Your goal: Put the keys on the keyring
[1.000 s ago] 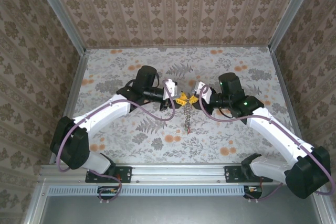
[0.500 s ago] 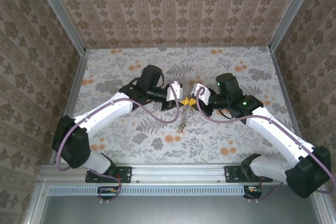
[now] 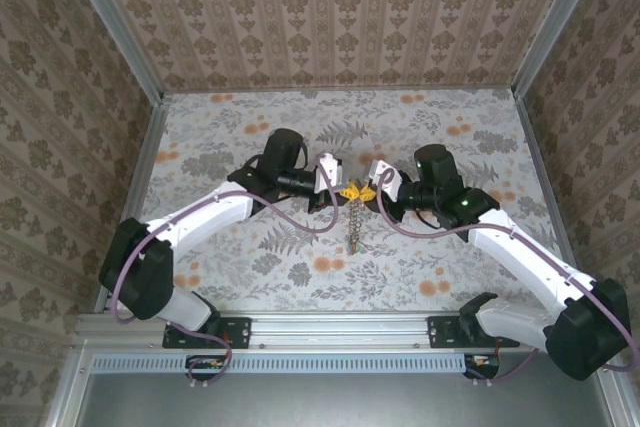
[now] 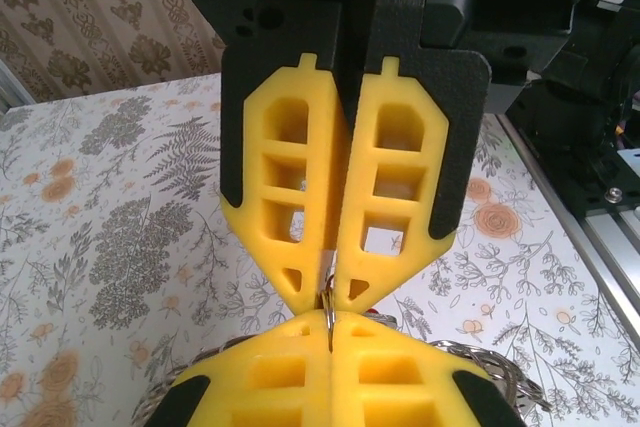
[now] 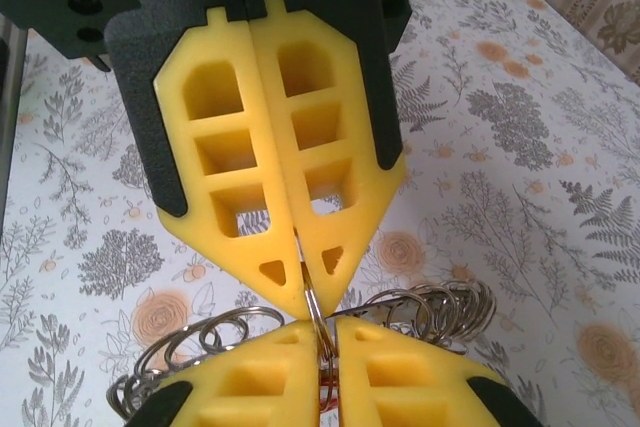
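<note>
Above the table's middle my left gripper [image 3: 340, 190] and right gripper [image 3: 365, 190] meet tip to tip. Both pinch one thin metal ring [image 4: 328, 309] edge-on. My left gripper [image 4: 330, 325] is shut tight on it. My right gripper [image 5: 325, 332] holds the same ring [image 5: 313, 309] with a sliver of gap between its jaws. The keyring [image 5: 440, 309], a chain of silvery loops, hangs below the tips as a short strand [image 3: 353, 225]. A speck of red [image 4: 368, 292] shows behind the fingers. I cannot make out the keys.
The floral tabletop [image 3: 450, 257] lies below both arms. Patterned walls [image 3: 330, 17] close in the back and sides, and a metal rail [image 3: 340, 329] runs along the near edge by the arm bases.
My left gripper has closed fully on the ring. The right jaws have eased apart a little. The hanging chain swung left, then back.
</note>
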